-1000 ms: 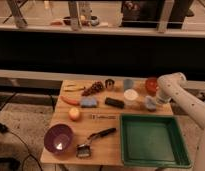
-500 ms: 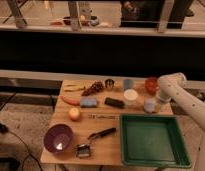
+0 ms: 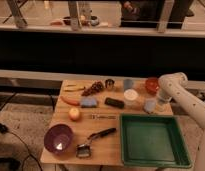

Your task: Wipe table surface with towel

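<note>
You are reaching the gripper (image 3: pixel 157 104) down by the pale blue towel (image 3: pixel 150 105) on the table (image 3: pixel 108 142); grab it next.

The towel (image 3: pixel 150 105) is a small, pale blue bunched piece lying on the right part of the table (image 3: pixel 110 148), left of the gripper (image 3: pixel 159 103), which hangs at the table's right edge; contact between them cannot be made out. The table is a light wooden rectangle filling the lower middle of the frame, its top laid with many small items.
</note>
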Controlling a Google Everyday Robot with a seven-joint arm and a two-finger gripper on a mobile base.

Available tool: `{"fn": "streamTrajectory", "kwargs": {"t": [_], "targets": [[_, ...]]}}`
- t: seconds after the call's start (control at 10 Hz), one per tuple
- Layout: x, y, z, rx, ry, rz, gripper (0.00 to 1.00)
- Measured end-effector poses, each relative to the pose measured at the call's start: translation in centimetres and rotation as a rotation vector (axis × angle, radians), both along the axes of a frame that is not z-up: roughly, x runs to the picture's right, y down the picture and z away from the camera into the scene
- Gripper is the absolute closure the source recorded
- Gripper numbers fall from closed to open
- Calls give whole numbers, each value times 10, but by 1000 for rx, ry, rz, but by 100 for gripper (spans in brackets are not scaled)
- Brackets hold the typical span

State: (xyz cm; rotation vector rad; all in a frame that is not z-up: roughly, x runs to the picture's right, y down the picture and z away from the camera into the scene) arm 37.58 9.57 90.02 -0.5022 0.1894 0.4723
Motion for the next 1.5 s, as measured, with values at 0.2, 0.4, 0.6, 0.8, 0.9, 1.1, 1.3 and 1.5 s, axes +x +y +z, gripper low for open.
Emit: {"fn": "streamTrajectory", "kwargs": {"t": [0.2,0.4,0.6,0.8,0.9,1.1,1.3,1.5], "targets": [[0,-4,-2,6,-2,7,20],[-1,-10,-6,13,-5,16,20],[-3,-21,-15,35,-10,23,20],[-7,-32,-27,61,-18,21,20],[-11,-38,-34,78,-22,18,20],[-16,-52,-53,119,-27,10,20],[-23,-60,-65,145,-19,-3,20],[-31,-65,-72,157,-9,-13,20]]}}
